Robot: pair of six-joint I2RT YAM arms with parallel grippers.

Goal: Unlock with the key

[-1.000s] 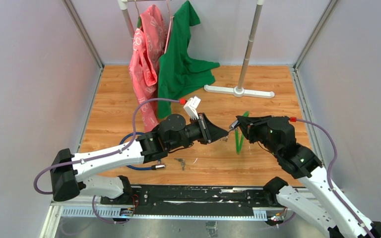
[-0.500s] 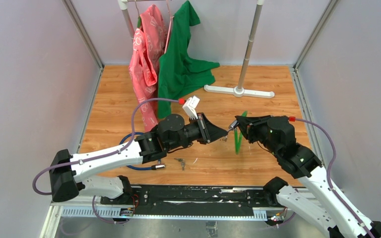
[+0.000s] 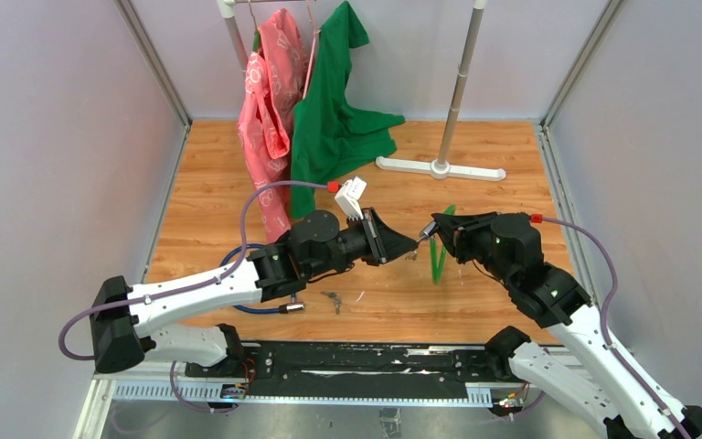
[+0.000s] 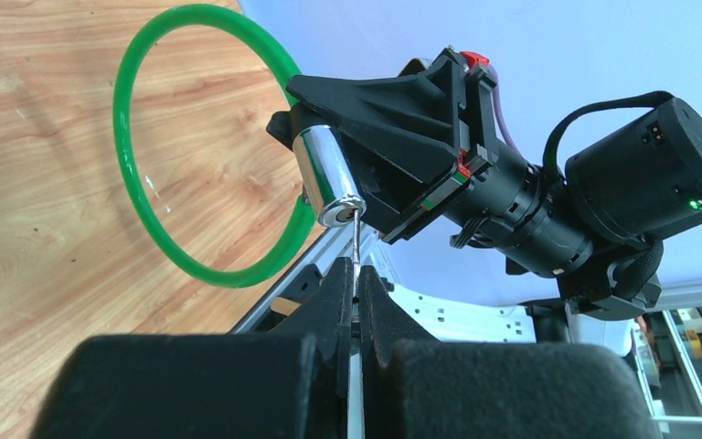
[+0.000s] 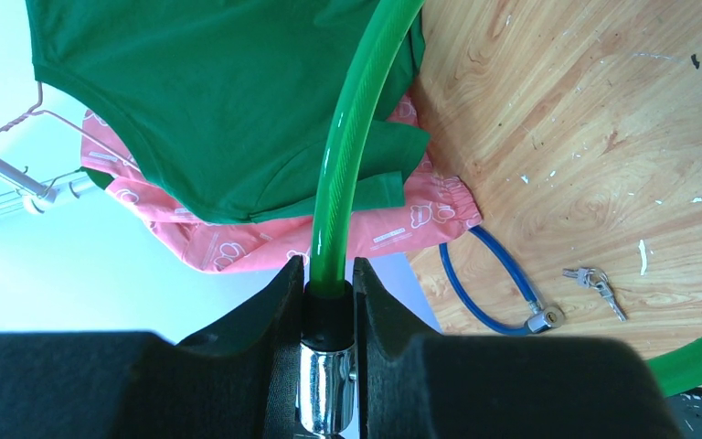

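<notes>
One green lock [image 5: 352,119] gripped by right hand [image 5: 329,279], one key [image 4: 355,233] pinched in left hand [image 4: 355,273], one blue lock [image 5: 505,267]

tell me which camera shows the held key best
Left wrist: the key is a thin blade reaching the chrome lock cylinder face. In top external it is too small to make out; right wrist does not show it.
</notes>
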